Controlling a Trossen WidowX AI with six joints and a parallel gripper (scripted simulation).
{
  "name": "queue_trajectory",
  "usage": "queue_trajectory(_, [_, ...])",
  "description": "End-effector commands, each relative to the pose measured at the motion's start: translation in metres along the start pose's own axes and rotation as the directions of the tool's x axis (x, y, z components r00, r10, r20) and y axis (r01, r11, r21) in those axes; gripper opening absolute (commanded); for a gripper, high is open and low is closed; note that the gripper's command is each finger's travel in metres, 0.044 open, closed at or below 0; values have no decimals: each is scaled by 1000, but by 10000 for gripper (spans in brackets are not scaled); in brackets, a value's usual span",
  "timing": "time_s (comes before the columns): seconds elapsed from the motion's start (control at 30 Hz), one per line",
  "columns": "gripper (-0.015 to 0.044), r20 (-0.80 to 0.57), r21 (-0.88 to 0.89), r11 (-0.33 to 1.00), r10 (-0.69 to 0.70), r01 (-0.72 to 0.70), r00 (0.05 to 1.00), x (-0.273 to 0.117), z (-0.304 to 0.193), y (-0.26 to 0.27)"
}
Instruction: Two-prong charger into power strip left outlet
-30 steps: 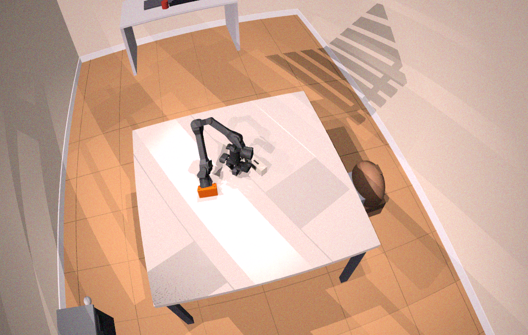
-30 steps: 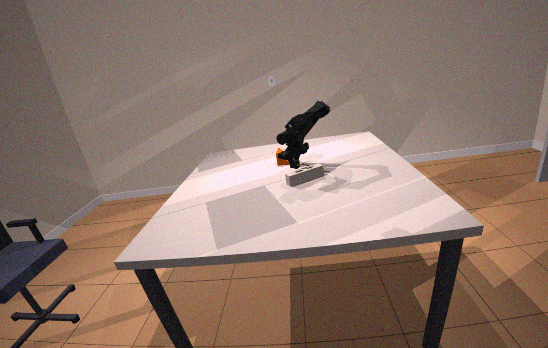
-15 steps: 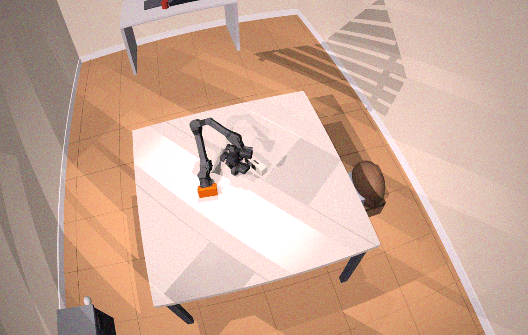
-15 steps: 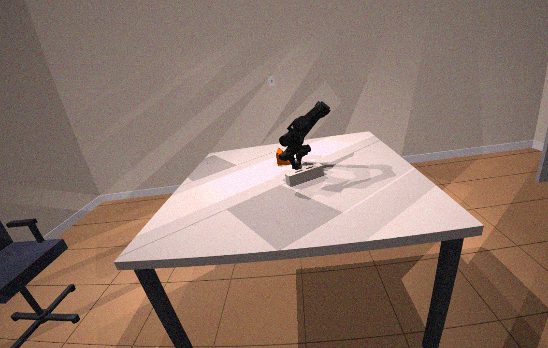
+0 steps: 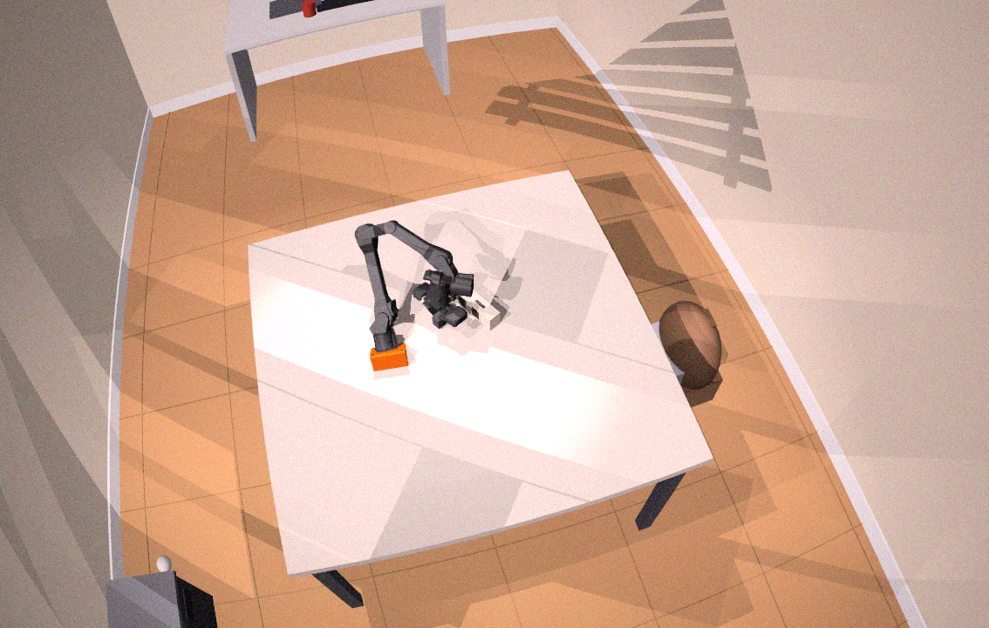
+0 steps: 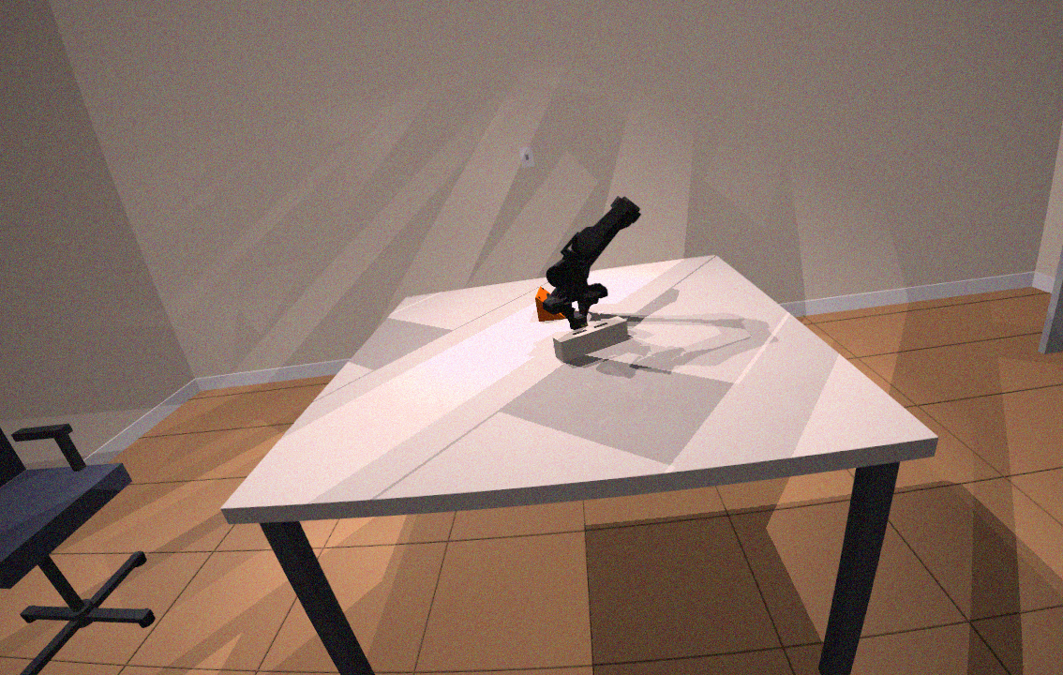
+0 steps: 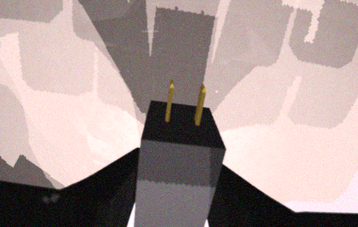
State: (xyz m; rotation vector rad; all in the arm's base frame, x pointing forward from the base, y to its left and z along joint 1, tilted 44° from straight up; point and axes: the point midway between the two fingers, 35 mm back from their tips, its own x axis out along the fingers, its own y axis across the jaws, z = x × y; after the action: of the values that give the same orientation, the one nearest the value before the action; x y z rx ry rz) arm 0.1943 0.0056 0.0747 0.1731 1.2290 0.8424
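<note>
My gripper (image 5: 464, 307) (image 6: 577, 322) (image 7: 173, 159) is shut on the charger (image 7: 179, 170), a dark grey block with a black front face. Its two brass prongs (image 7: 168, 102) (image 7: 200, 105) point away from the fingers and show free along their length in the wrist view. The pale power strip (image 5: 492, 310) (image 6: 594, 342) stands on the white table, with dark slots along its top. The gripper hangs low right beside and partly over the strip in the top and exterior views. The charger is too small or hidden to make out there. No outlet can be made out in the wrist view.
The arm's orange base (image 5: 389, 358) (image 6: 546, 307) stands on the white table (image 5: 342, 500) (image 6: 435, 453), behind the gripper in the exterior view. Bright light bands and shadows cross the table. A brown rounded object (image 5: 689, 344) is beyond the table edge. A chair (image 6: 23, 512) stands off the table.
</note>
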Motion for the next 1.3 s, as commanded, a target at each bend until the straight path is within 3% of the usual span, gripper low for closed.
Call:
queue_trajectory(0.0, [0, 5, 11, 1000, -3, 3, 1000, -1, 8, -1])
queue_trajectory(1.27, [0, 5, 81, 997, 4, -5, 1000, 0, 46, 2])
